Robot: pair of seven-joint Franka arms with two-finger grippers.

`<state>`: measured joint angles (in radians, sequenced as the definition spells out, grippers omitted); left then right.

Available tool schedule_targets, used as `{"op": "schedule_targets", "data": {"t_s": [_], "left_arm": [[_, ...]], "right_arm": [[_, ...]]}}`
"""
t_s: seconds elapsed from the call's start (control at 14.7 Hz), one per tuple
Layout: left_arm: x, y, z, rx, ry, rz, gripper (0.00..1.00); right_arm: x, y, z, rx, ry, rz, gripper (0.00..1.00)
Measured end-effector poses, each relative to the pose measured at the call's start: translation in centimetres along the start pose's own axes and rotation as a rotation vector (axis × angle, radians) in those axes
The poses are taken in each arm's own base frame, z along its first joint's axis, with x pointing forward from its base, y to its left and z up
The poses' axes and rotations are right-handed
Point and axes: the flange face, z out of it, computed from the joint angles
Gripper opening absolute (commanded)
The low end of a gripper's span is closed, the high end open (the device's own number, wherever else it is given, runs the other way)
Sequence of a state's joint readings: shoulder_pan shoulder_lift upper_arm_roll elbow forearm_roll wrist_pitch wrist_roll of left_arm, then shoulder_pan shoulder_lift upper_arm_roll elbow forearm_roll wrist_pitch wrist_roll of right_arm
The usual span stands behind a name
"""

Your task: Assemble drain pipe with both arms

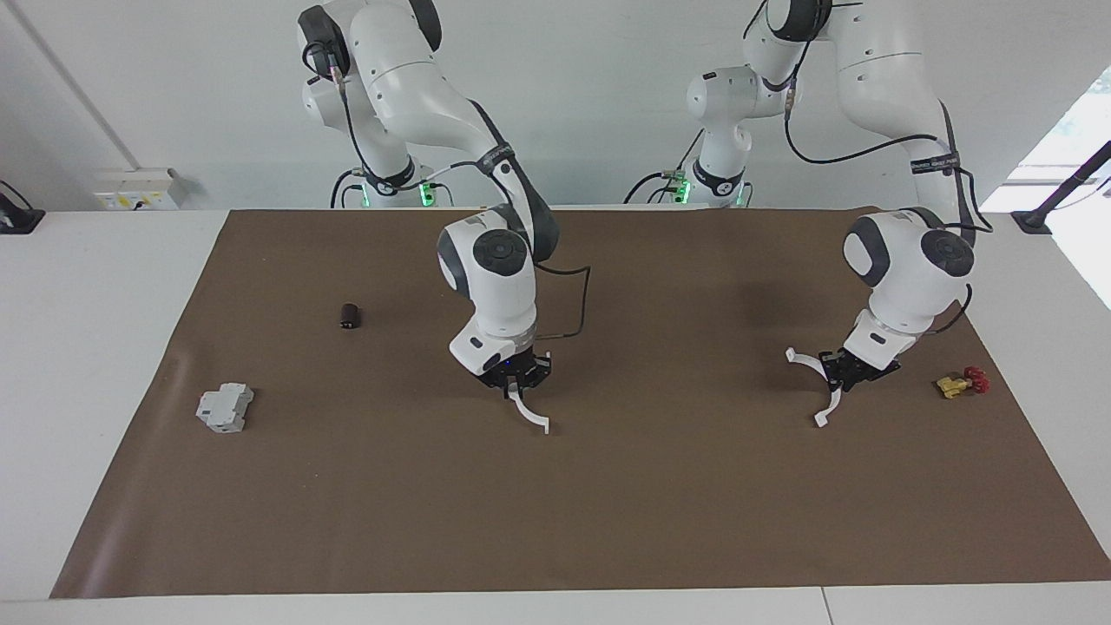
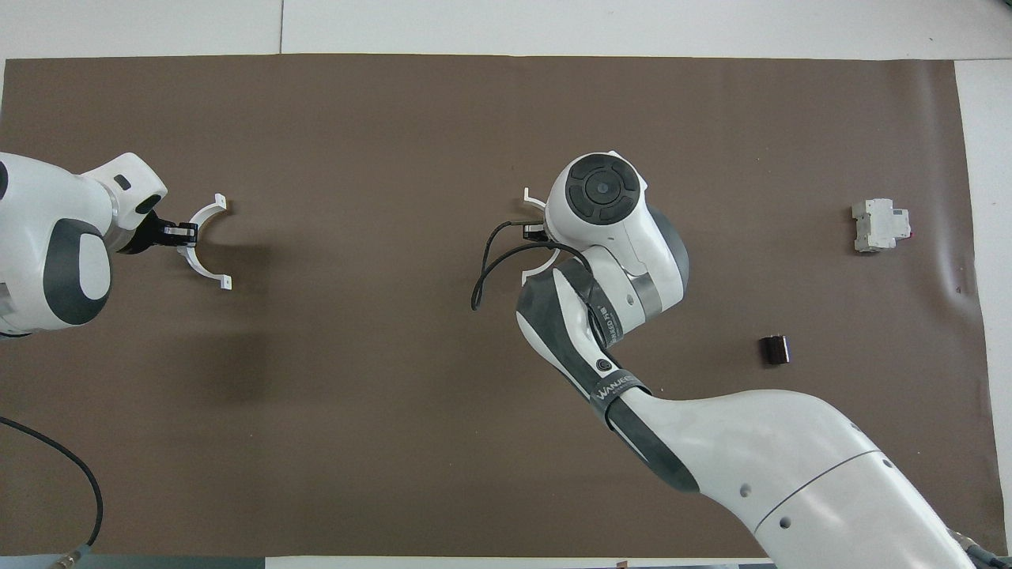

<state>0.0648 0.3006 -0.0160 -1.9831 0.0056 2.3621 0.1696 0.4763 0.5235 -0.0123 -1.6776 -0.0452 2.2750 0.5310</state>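
Brown matting point(image 1: 608, 521) covers the table's near stretch, bare of parts. On it, the right pincer point(image 1: 517, 382) is clamped on one white half-ring point(image 1: 528, 411) near the middle of the table, the arc held level at its fingertips with both end tabs out to the side. The left pincer point(image 1: 840, 371) is closed on the second half-ring point(image 1: 814, 382) at the left arm's end of the table, gripping at mid-arc with both tabbed ends free. The two halves of the drain pipe are well apart.

Each arc looks thin, light and somewhat springy: I judge a hard squeeze could flex it, and smooth plastic may twist in the pincer when the tabs meet. Mid-arc is the sensible hold, since it leaves the ends clear for joining; the tabs look the most breakable part.

Count: two half-rings, two arms, two pincers. Besides these, one grey boxy block point(image 1: 225, 409) and one small dark cylinder point(image 1: 350, 316) lie toward the right arm's end, and one small yellow-and-red piece point(image 1: 962, 383) lies just beside the left pincer.
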Motion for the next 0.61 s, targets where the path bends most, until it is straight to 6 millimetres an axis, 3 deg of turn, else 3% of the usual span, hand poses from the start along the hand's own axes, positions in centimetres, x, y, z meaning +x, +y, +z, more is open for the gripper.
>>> {"op": "schedule_targets", "data": {"t_s": [0.2,0.34,0.54,0.61], "left_arm": [[0.0,0.6,-2.2,0.001,0.010,0.010,0.00],[0.2,2.0,-3.2,0.000,0.020,0.030,0.00],[0.8,7.0,-3.7,-0.001,0.028,0.029,0.00],[1.1,9.2,-3.9,0.015,0.034,0.033,0.00]], "right_arm": [[-0.5,-0.2,0.3,0.000,-0.005,-0.008,0.02],[-0.7,-0.3,0.4,-0.001,-0.007,-0.018,0.05],[-1.2,-0.1,1.1,0.005,0.000,-0.045,0.07],[-1.4,0.0,1.4,0.006,0.001,-0.055,0.20]]}}
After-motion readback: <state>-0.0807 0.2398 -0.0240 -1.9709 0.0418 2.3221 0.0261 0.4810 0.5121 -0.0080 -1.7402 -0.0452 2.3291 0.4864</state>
